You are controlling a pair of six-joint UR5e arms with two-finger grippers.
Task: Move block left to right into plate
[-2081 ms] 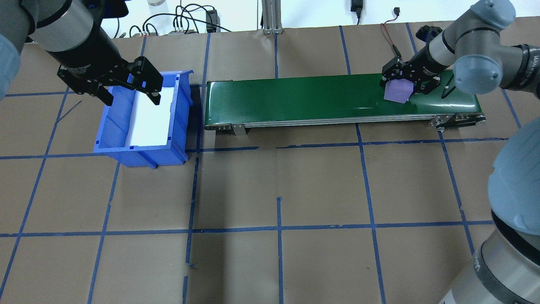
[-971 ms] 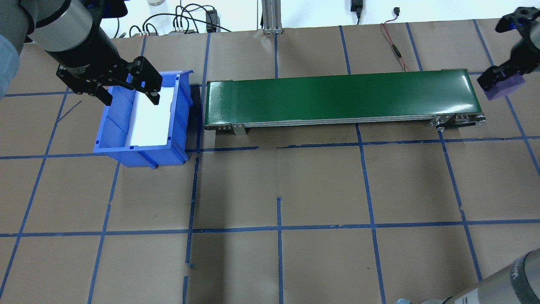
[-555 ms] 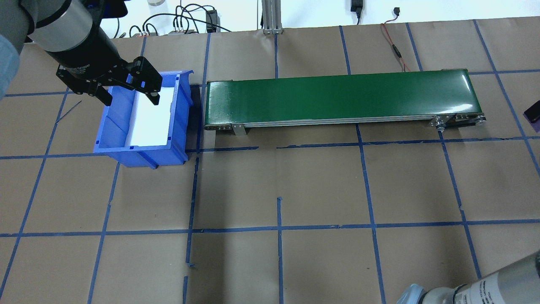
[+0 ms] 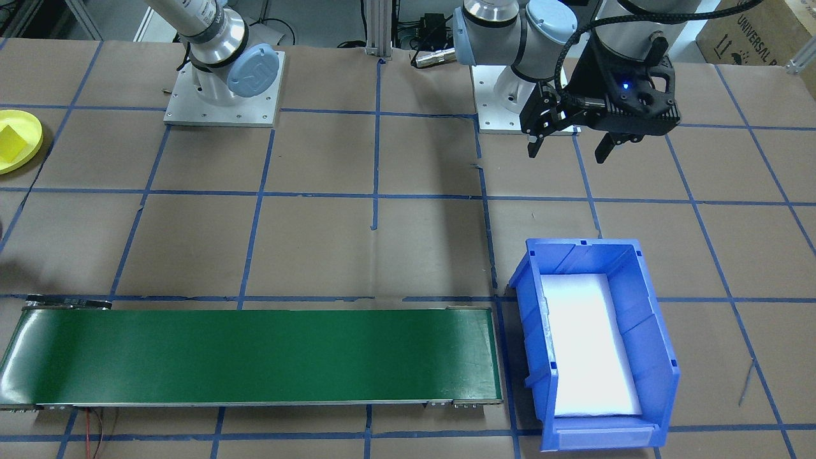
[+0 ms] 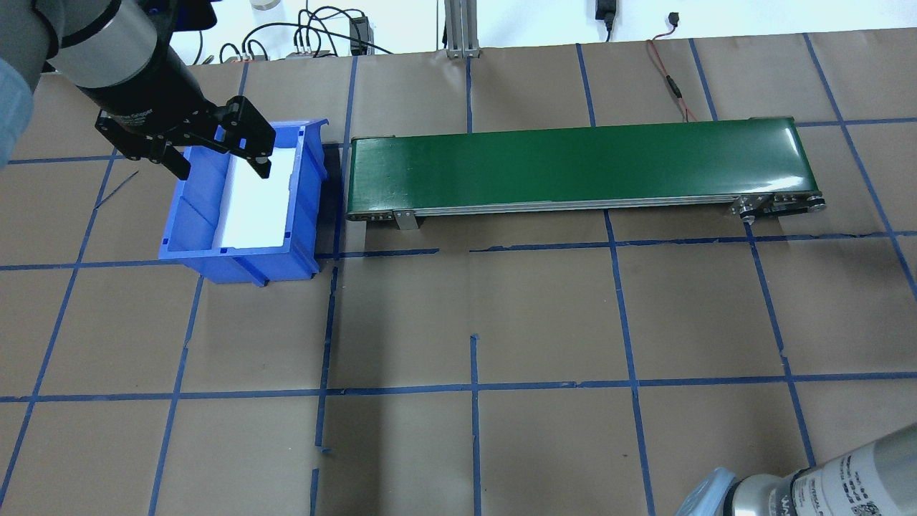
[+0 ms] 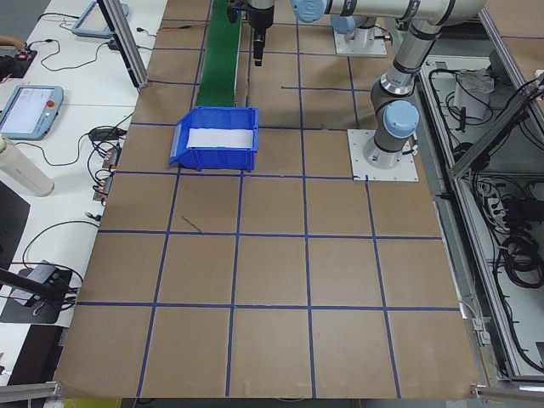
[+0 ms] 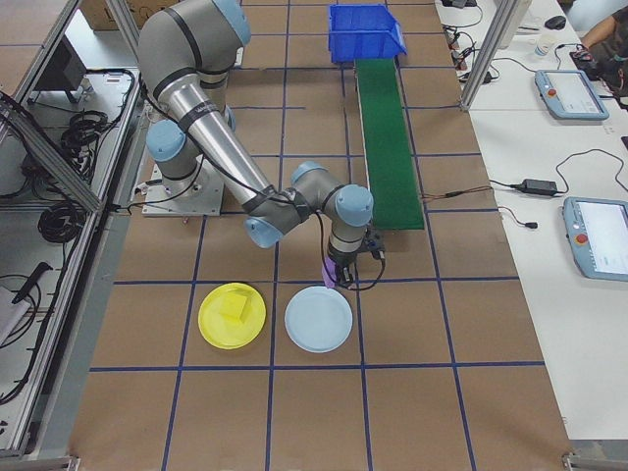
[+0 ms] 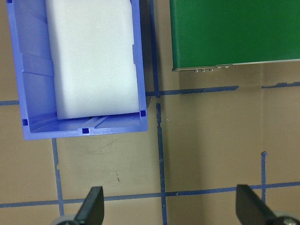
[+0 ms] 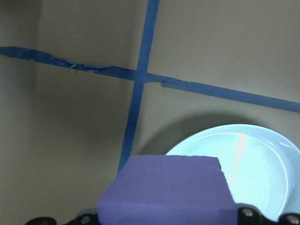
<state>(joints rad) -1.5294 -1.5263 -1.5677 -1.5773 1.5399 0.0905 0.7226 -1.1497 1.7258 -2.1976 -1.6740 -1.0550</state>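
The purple block (image 9: 168,192) fills the bottom of the right wrist view, with my right gripper (image 7: 340,273) shut on it. It hangs just past the conveyor's end, over the near rim of a pale blue plate (image 9: 243,159). In the exterior right view the yellow plate (image 7: 216,332) lies left of that pale blue plate (image 7: 318,318) and holds a yellow cube (image 7: 234,309). The yellow plate (image 4: 19,159) also shows at the front-facing view's left edge. My left gripper (image 5: 218,154) hovers open and empty over the table beside the blue bin (image 5: 190,218).
The green conveyor belt (image 5: 580,165) runs between the blue bin and the plates, with nothing on it. White foam (image 8: 93,56) lines the bin. A red wire (image 5: 670,79) trails behind the belt. Blue tape lines grid the brown paper table.
My right gripper carried the purple block off the belt's right end and out of the overhead view. The left arm has not moved.
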